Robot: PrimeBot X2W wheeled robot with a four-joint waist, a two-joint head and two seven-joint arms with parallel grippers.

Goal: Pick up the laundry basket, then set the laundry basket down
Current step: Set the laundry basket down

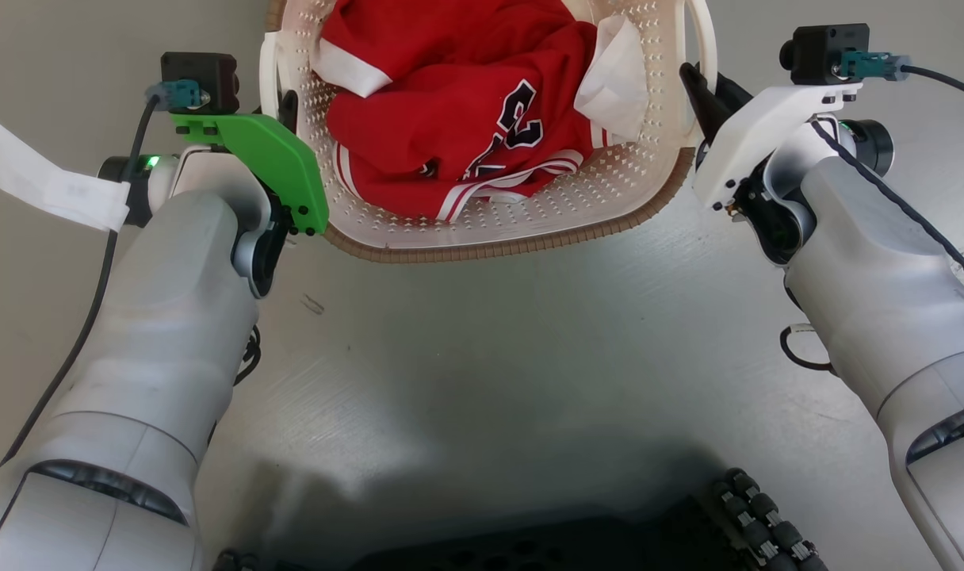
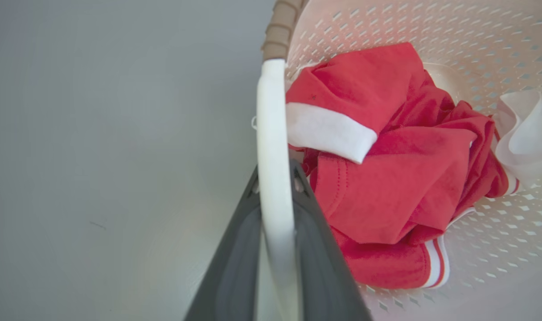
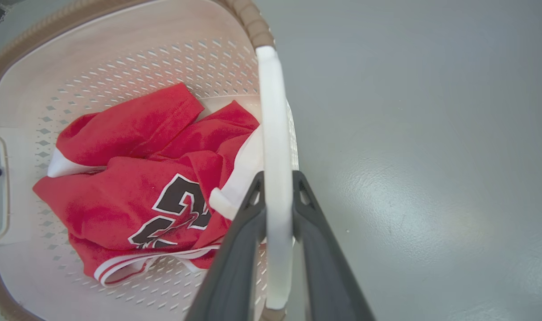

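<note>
- Grey floor (image 1: pixel 482 357) lay under the whole scene.
- Laundry basket (image 1: pixel 545 208), cream and perforated with a brown woven-look rim, sat top centre in the head view, between both grippers. Could not tell whether it rested on the floor or hung clear.
- Red jersey (image 1: pixel 450 103) with white trim lay crumpled inside the basket.
- Left gripper (image 2: pixel 275 176): jaws clenched on the white left handle (image 2: pixel 271 116).
- Right gripper (image 3: pixel 278 178): jaws clenched on the white right handle (image 3: pixel 273 111).
</note>
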